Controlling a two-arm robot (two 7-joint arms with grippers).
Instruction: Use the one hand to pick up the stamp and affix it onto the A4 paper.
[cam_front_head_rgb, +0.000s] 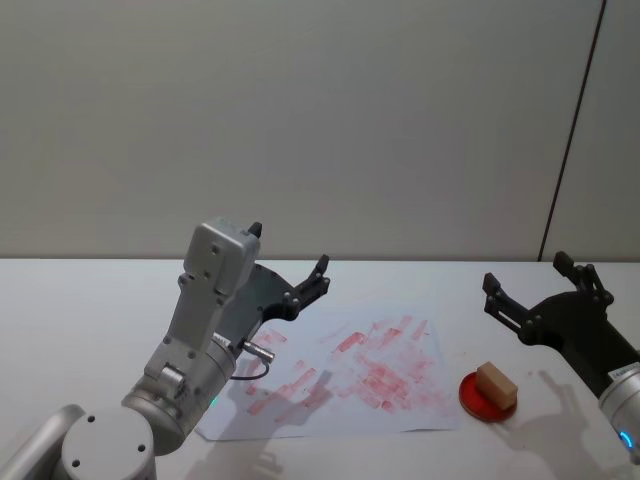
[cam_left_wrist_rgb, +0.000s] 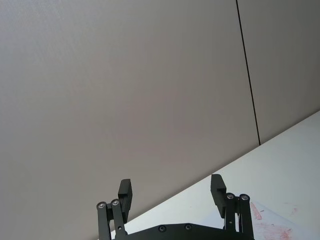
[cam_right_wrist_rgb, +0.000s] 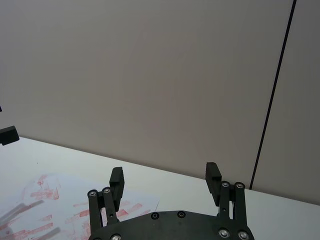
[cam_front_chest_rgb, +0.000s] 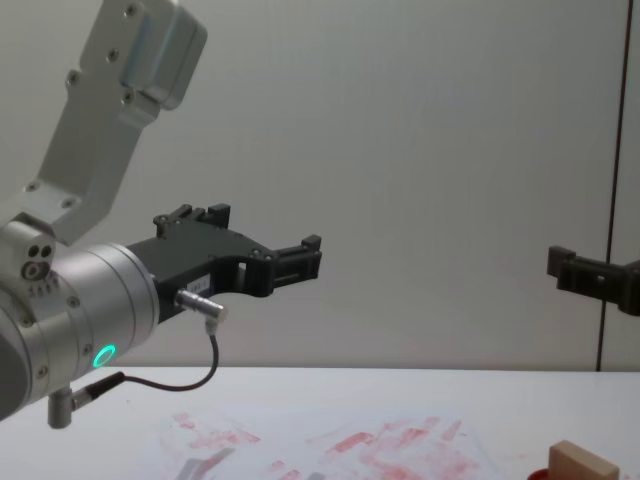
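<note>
The stamp (cam_front_head_rgb: 496, 381), a small tan wooden block, stands on a round red ink pad (cam_front_head_rgb: 475, 399) at the right of the table; its top also shows low in the chest view (cam_front_chest_rgb: 583, 466). The A4 paper (cam_front_head_rgb: 350, 380), white with smeared red marks, lies flat at the table's middle (cam_front_chest_rgb: 380, 446) (cam_right_wrist_rgb: 45, 200). My right gripper (cam_front_head_rgb: 525, 272) (cam_right_wrist_rgb: 164, 174) hangs open in the air above and behind the stamp, holding nothing. My left gripper (cam_front_head_rgb: 290, 250) (cam_left_wrist_rgb: 171, 189) (cam_front_chest_rgb: 265, 235) is open and raised over the paper's far left part, also holding nothing.
The white table (cam_front_head_rgb: 90, 300) stretches left and right of the paper. A plain grey wall (cam_front_head_rgb: 320, 120) stands behind it, with a dark vertical seam (cam_front_head_rgb: 572, 130) at the right. The left arm's cable (cam_front_chest_rgb: 200, 375) hangs below its wrist.
</note>
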